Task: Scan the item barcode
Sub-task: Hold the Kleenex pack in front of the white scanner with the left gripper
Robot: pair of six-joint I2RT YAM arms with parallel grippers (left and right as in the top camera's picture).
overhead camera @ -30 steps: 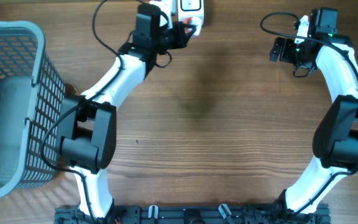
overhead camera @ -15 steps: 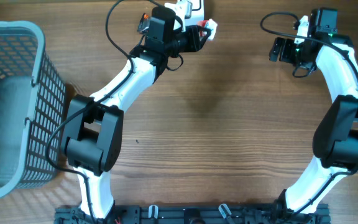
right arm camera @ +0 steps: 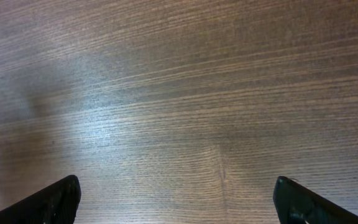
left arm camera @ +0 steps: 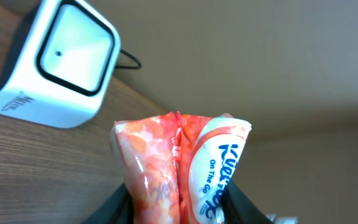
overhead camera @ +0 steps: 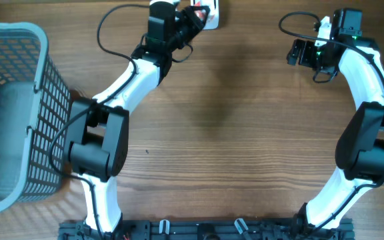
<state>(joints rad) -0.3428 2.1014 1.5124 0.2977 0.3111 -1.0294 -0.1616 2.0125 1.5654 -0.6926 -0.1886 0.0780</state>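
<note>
At the tabletop's far edge sat the white scanner. Your right end effector hung wide open, empty. Your left end effector pinched the tissue pack, holding it up near the scanner's window, likely so the scanner could read it.

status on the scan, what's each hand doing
Left hand shut on tissue pack, close to the scanner. Right hand open, empty, over the table. Nothing between tissue pack and scanner.
</note>
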